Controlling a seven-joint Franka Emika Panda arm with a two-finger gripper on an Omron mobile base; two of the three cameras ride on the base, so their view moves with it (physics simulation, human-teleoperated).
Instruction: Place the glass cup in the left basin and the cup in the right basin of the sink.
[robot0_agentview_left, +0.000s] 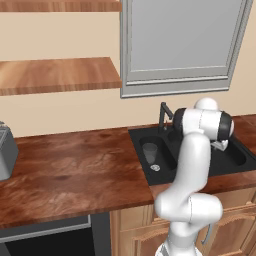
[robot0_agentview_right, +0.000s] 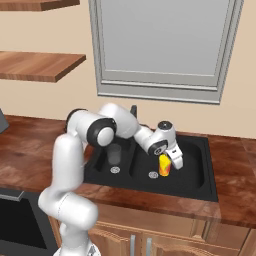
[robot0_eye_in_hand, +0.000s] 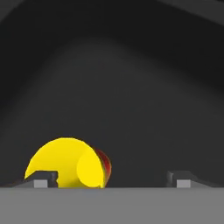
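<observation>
From the left base view, the clear grey glass tumbler (robot0_agentview_left: 150, 153) stood in the narrower black basin (robot0_agentview_left: 161, 161). From the right, the small yellow cup (robot0_agentview_right: 164, 165) sat in the wider basin (robot0_agentview_right: 192, 170) under the jaws. In the hand view, the jaws stood wide, the cup (robot0_eye_in_hand: 70, 162) against the left fingertip (robot0_eye_in_hand: 43, 179).

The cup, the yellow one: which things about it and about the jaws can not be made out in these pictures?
- Left base view: the arm covers much of the right basin, so what lies in it is hidden.
- Right base view: the gripper overlaps the cup; contact and the cup's footing cannot be told.
- Hand view: the grey gripper body hides the lower part of the cup; its red mark is mostly hidden by its body.
</observation>
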